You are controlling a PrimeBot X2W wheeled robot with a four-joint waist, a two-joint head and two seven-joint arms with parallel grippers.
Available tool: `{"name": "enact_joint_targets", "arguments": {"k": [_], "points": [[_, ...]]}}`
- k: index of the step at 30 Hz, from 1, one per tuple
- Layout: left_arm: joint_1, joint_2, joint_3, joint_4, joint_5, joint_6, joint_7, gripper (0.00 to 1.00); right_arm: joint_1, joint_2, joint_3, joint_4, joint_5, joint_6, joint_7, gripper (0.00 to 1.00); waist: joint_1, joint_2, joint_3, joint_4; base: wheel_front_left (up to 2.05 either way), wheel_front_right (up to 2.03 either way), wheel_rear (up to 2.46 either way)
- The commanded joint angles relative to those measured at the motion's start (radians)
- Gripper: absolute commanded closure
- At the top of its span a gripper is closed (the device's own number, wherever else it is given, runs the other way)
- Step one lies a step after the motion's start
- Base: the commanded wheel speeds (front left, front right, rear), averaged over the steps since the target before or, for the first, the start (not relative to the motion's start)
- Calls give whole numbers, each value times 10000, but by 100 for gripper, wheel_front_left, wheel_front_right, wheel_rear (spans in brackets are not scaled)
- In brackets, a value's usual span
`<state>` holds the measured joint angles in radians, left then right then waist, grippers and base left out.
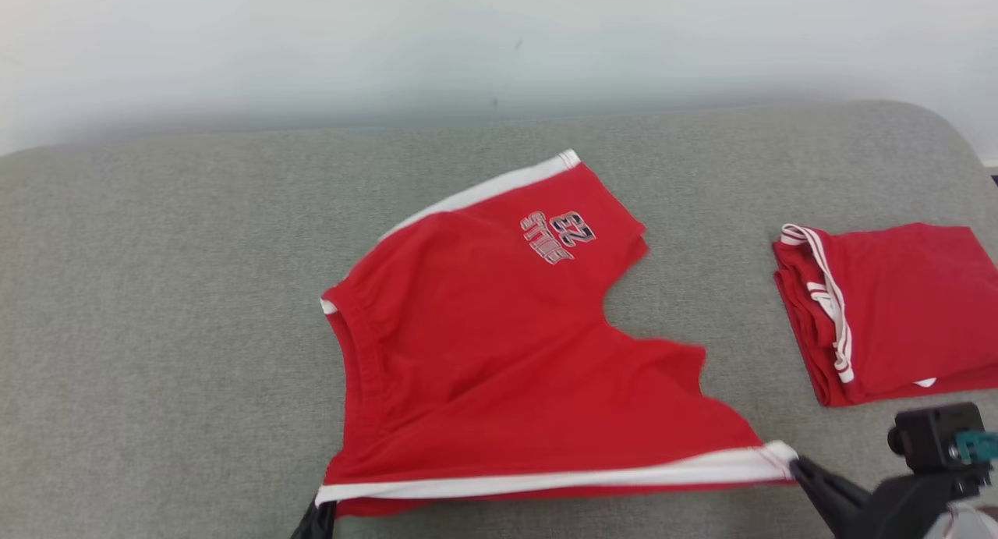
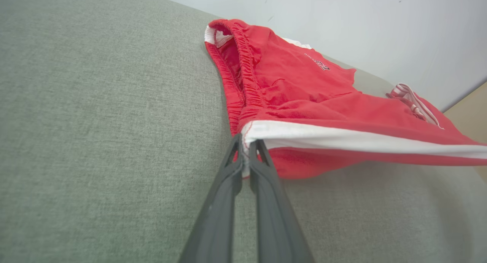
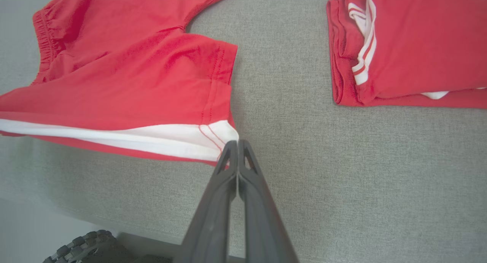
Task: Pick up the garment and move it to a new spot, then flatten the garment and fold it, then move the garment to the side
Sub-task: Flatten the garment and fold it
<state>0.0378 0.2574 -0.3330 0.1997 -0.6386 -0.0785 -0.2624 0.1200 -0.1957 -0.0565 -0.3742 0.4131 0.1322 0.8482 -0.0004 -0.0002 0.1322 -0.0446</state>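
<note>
The garment (image 1: 499,352) is a pair of red shorts with white side stripes and a printed number, lying on the grey surface with its near edge lifted and stretched taut. My left gripper (image 1: 318,515) pinches the near left corner by the waistband; in the left wrist view the dark fingers (image 2: 243,152) are shut on the white stripe of the garment (image 2: 304,99). My right gripper (image 1: 795,467) holds the near right corner at the leg hem; in the right wrist view it (image 3: 236,143) is shut on the white stripe end of the garment (image 3: 133,76).
A second red garment (image 1: 897,313), folded, lies to the right on the grey cushion (image 1: 156,328); it also appears in the right wrist view (image 3: 411,46). A pale wall (image 1: 499,40) runs behind. The cushion's near edge and a dark wheel (image 3: 80,247) lie below.
</note>
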Motion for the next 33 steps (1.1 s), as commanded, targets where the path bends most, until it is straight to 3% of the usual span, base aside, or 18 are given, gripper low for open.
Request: {"name": "enact_joint_targets", "arguments": {"k": [1, 6, 10, 14, 23, 33], "points": [[390, 141, 38, -323, 173, 222, -29, 100, 535, 43, -323, -644, -263, -25, 502, 100, 4, 2, -19, 152, 0, 0, 0], [534, 273, -173, -921, 546, 503, 144, 100, 624, 107, -407, -1487, -221, -25, 1202, 100, 4, 2, 81, 313, 0, 0, 0], [-182, 88, -487, -1045, 787, 553, 402, 100, -478, -533, -214, -1036, -436, -23, 1349, 100, 4, 2, 242, 460, 0, 0, 0], [-1079, -244, -706, -846, 848, 487, 653, 100, -2037, -1414, 362, -62, -784, -23, 1423, 100, 4, 2, 450, 654, 0, 0, 0], [-3065, -850, -827, 114, 872, 496, 949, 100, -5438, -2519, 1880, 2456, -968, -23, 963, 100, 4, 2, 897, 1406, 0, 0, 0], [-4996, -1553, -1106, 1543, 858, 596, 1524, 100, -7882, -2538, 2811, 5389, -1084, -23, -181, 100, 4, 2, 1227, 2083, 0, 0, 0]]}}
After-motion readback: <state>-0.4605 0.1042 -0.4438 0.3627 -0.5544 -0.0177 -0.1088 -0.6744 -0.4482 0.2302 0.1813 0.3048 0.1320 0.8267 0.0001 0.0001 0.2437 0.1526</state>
